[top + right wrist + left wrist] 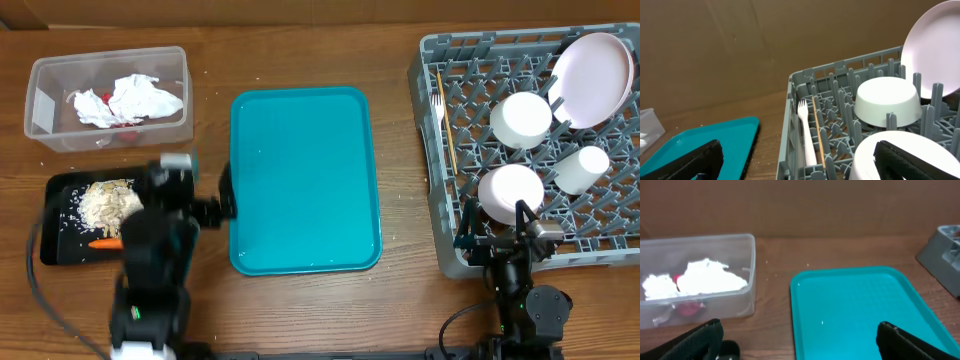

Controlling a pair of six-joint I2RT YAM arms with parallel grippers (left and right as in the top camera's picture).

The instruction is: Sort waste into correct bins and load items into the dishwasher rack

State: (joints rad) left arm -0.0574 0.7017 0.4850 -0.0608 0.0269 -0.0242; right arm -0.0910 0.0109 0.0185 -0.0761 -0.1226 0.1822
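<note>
— Tools?
— Left tool (pixel 800 342) and right tool (pixel 800 162) both stand apart, holding nothing.
— Waste?
— Napkins (pixel 130 98) lie in the tub (pixel 36 110); scraps (pixel 110 200) and carrot (pixel 105 243) are on the black tray (pixel 62 240).
— Dishes?
— Plate (pixel 595 65), bowls (pixel 520 118), cup (pixel 582 168), fork (pixel 438 105) and stick (pixel 449 140) sit in the rack (pixel 470 45).

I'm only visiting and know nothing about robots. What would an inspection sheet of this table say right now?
Surface: wooden table; teal tray bare in the middle.
Job's things: napkins and red wrapper in clear tub; food scraps and carrot on black tray; plate, far bowl, near bowl, cup, fork and wooden stick in grey rack.
Clutter: a few pale crumbs on the wood.
Hands: left hand open, empty, at the teal tray's left edge; right hand open, empty, at the rack's near edge.
Cables: black cable beside the left arm.
Surroundings: brown cardboard wall behind.
</note>
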